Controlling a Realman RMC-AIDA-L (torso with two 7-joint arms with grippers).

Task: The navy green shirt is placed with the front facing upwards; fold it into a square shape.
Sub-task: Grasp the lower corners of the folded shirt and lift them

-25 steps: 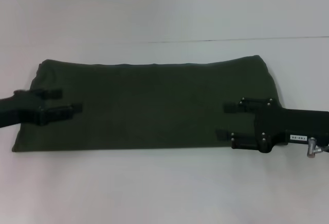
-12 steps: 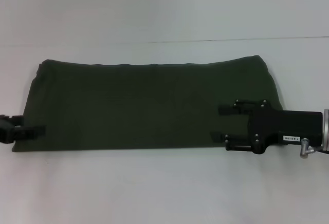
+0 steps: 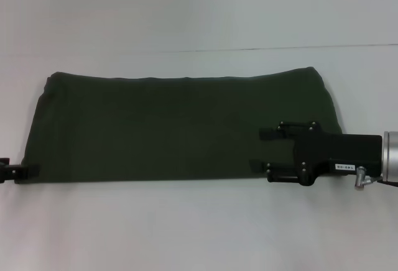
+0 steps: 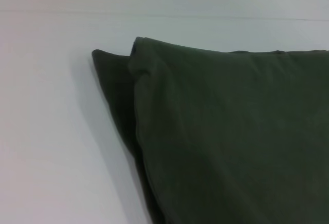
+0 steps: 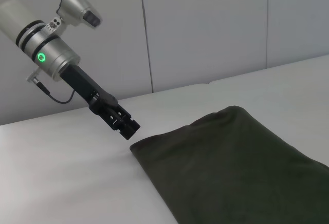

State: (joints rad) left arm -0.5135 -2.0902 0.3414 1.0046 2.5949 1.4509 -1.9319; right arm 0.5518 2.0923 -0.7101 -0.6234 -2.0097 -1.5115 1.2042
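Item: the navy green shirt (image 3: pixel 180 125), lying flat on the white desk (image 3: pixel 199 234) as a long band, plain green side up, no lettering showing.
Fold state: layered; the left wrist view shows one layer's corner peeking out beyond the upper layer at the shirt's left end (image 4: pixel 110 80).
Left gripper (image 3: pixel 15 171): at the shirt's near-left corner, almost out of the head view. One second back it lay over the left part of the cloth; half a second back it was at the left edge; now only its tip shows. In the right wrist view it hangs just above the desk, just beside that corner (image 5: pixel 119 120), holding nothing; whether the jaws are parted I cannot tell.
Right gripper (image 3: pixel 264 148): over the near-right part of the shirt, jaws spread and empty, fingers pointing toward the shirt's middle. It has drifted slightly toward the shirt's middle across the three head views.
Cloth change: none; outline unchanged throughout.
Reading: the lengthwise fold looks finished and let go, with the left gripper lowered beside the near-left corner and the right still over the cloth.
Remaining: judged from the long shape, an end-to-end fold is needed before it is square.
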